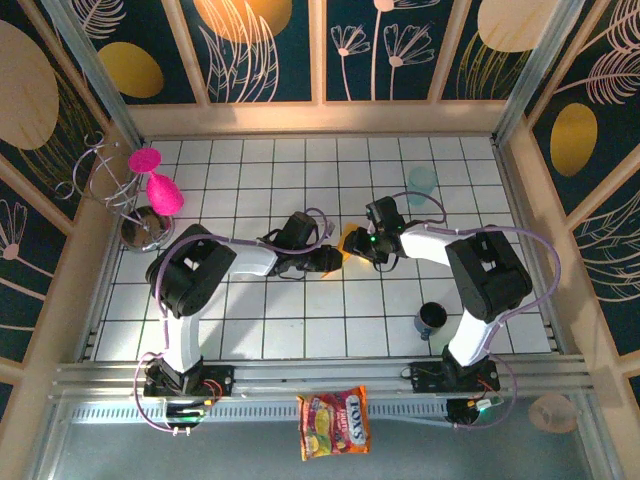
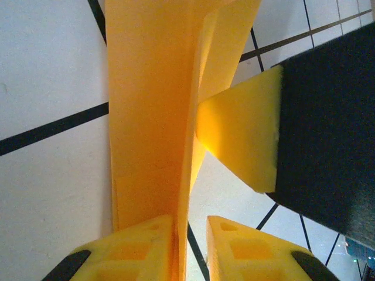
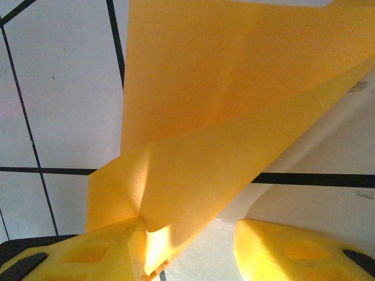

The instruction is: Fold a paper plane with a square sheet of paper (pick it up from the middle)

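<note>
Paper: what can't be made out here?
- Top view: the paper is too small, and the left gripper and right gripper cover most of it; fold stage unreadable.
- Left wrist: its far end is cut off by the top edge.
- Right wrist: it runs past the top and right edges; outline unclear.
</note>
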You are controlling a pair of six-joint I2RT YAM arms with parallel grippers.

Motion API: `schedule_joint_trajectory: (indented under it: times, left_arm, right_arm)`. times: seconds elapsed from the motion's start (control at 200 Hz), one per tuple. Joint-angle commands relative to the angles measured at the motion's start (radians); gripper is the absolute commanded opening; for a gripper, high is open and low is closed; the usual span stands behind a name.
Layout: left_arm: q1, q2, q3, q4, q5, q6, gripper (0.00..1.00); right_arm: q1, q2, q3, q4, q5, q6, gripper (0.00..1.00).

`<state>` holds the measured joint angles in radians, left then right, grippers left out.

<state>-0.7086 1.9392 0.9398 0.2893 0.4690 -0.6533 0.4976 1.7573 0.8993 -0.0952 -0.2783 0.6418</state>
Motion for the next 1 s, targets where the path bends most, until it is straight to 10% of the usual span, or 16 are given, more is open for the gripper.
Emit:
schedule_joint_trajectory:
  times: [0.0,0.996]
  left_arm:
    - [-0.004,-0.040,-0.022,-0.059,-0.022,-0.010,0.23]
    - [-0.004,-0.092,-0.041,-0.145,-0.049,0.022,0.21]
  right_arm:
    - [0.010,0.099,-0.009,0.031,0.108,-0.002,0.47]
    - [0.014,0.100,-0.004,0.038,0.093,-0.005,0.47]
